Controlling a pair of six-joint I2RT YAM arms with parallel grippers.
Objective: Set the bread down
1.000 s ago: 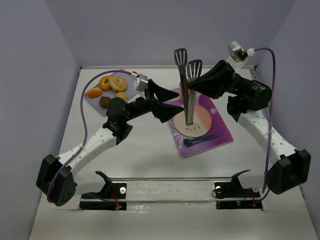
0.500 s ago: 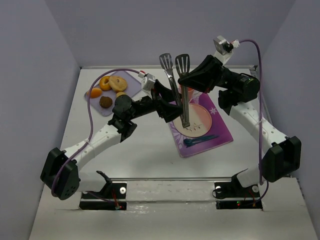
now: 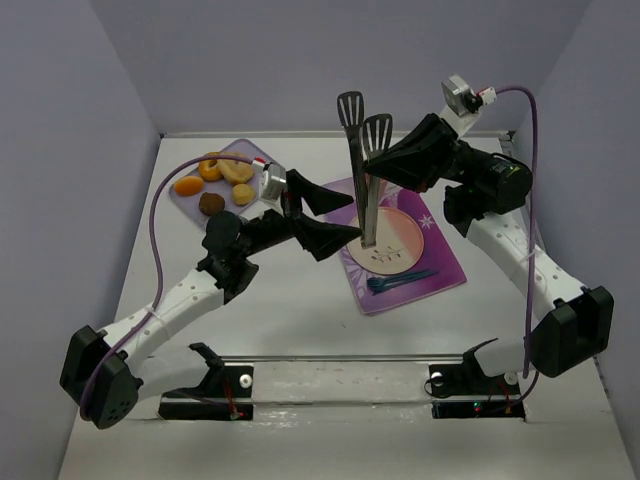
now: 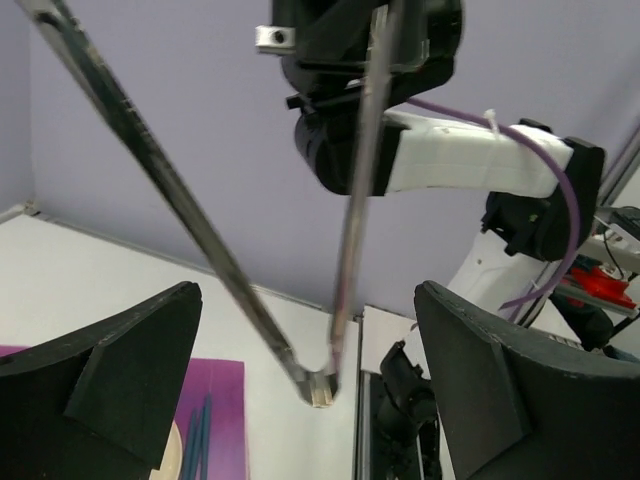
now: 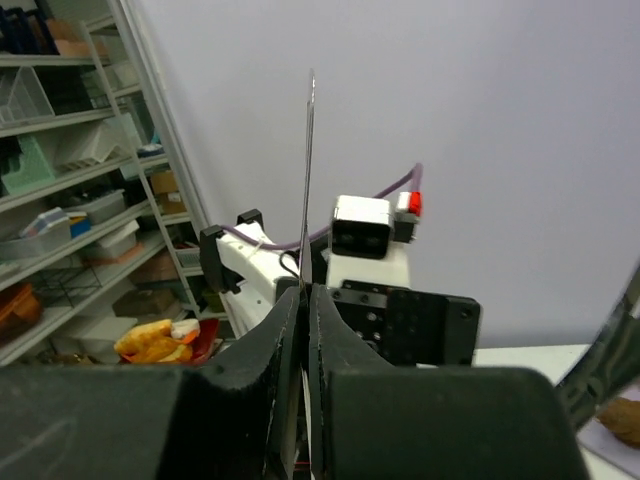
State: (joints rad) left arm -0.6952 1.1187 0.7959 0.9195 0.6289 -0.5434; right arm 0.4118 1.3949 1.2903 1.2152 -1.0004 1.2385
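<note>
The bread sits at the lilac board's near edge — the left gripper, spread wide, faces away right of the board, nearer than the right gripper pinching upright tongs.

The top view looks down from above and behind the arm bases, far enough back to take in the whole bench and both arms. The left wrist view sits close between the left fingers, tilted upward past the tongs toward the right arm. The right wrist view sights along the right fingers, roughly level it seems, at the left arm and shelves beyond. All three share the tongs.
</note>
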